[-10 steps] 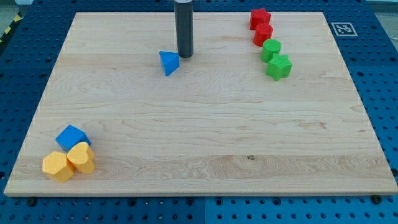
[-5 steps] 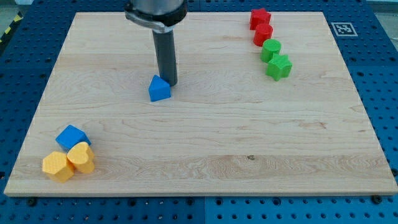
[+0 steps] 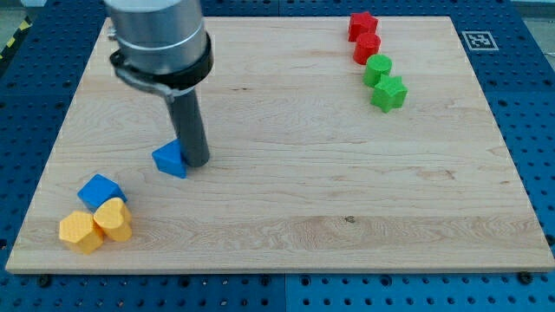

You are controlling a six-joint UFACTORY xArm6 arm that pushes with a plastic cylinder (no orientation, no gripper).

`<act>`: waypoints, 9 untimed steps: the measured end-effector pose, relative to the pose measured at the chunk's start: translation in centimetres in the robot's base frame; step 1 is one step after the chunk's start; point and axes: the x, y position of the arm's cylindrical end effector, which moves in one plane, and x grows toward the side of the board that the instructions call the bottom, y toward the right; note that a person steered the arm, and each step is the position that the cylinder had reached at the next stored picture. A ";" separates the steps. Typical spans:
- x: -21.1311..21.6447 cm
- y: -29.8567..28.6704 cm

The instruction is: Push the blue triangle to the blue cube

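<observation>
The blue triangle (image 3: 169,159) lies on the wooden board (image 3: 286,199), left of the middle. My tip (image 3: 197,162) touches its right side. The blue cube (image 3: 100,191) sits near the board's lower left corner, below and to the left of the triangle, with a gap of bare wood between them. The rod rises from the tip toward the view's top left, where the arm's grey body covers part of the board.
Two yellow blocks (image 3: 95,225) sit against the blue cube's lower side. Two red blocks (image 3: 363,36) and two green blocks (image 3: 383,81) form a column at the upper right. A marker tag (image 3: 476,40) sits just outside the board's upper right corner.
My tip has moved down and to the left, pushing the blue triangle from the upper middle of the board toward the blue cube. The other blocks have not moved.
</observation>
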 end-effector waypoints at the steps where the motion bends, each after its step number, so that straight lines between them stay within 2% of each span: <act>1: 0.1 -1.1; 4: -1.9 -4.9; 6: -1.8 -8.0; 9: -1.2 -7.5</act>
